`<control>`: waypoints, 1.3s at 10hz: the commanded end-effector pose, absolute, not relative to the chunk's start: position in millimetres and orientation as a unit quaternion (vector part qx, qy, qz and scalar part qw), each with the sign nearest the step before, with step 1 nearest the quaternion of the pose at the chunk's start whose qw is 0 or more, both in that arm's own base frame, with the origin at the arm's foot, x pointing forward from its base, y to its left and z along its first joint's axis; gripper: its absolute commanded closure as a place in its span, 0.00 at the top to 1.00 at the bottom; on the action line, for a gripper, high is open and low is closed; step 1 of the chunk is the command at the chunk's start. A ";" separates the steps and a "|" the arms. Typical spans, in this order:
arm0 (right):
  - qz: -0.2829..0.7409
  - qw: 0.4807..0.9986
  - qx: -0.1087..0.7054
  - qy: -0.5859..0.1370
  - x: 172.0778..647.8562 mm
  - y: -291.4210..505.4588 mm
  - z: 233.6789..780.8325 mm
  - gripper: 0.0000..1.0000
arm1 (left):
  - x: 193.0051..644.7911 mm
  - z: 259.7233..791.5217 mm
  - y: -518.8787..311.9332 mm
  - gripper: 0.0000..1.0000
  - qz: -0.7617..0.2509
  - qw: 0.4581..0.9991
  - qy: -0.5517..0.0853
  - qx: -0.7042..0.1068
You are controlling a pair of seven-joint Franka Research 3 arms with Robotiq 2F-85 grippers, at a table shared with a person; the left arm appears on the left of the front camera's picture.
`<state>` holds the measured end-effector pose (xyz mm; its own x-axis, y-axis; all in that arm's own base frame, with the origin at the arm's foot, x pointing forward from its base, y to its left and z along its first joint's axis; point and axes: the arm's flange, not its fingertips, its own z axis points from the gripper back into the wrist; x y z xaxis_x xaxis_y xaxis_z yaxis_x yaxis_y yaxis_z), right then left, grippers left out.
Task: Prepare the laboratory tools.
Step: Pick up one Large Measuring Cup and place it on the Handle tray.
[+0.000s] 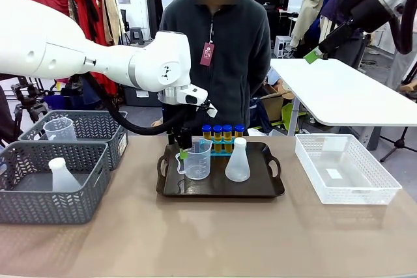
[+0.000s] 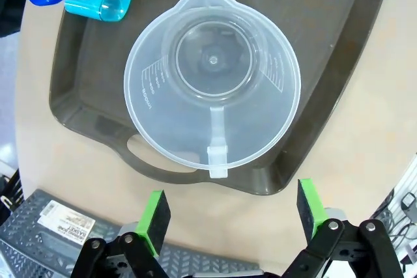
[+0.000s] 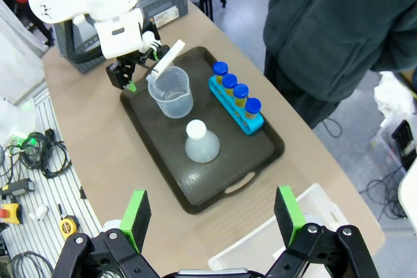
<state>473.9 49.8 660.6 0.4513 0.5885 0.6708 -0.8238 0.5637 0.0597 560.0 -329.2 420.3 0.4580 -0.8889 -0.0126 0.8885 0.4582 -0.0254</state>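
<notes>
A clear handled measuring beaker (image 1: 197, 161) stands upright at the left of the black tray (image 1: 260, 190). Beside it is a translucent white conical flask (image 1: 237, 161). Behind them, amber tubes with blue caps (image 1: 223, 131) stand in a small blue rack (image 1: 225, 148). My left gripper (image 1: 182, 152) hangs just left of the beaker. In the left wrist view my gripper (image 2: 233, 209) is open, and the beaker's (image 2: 212, 76) handle (image 2: 217, 151) points at the gap without reaching between the pads. My right gripper (image 3: 212, 213) is open, high up to the right of the tray (image 3: 215, 193), holding nothing.
Two grey mesh baskets (image 1: 39, 209) at the left hold another beaker (image 1: 60, 128) and another flask (image 1: 63, 175). A white basket (image 1: 345, 190) stands at the right. A person (image 1: 218, 56) stands at the far edge behind the tray.
</notes>
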 end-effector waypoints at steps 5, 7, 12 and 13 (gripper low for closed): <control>0.428 0.828 0.193 -0.307 472.9 49.5 662.4 1.00 | 547.0 476.9 -302.3 1.00 -0.551 0.833 -0.032 -0.041; 0.428 0.828 0.193 -0.307 472.9 49.5 662.4 1.00 | 539.2 514.5 -286.3 1.00 -0.546 0.832 -0.063 -0.080; 0.428 0.828 0.193 -0.307 472.9 49.5 662.4 1.00 | 546.2 616.0 -234.8 1.00 -0.574 0.794 -0.177 -0.093; 0.428 0.828 0.193 -0.307 472.9 49.5 662.4 1.00 | 549.8 628.6 -230.1 1.00 -0.585 0.781 -0.195 -0.101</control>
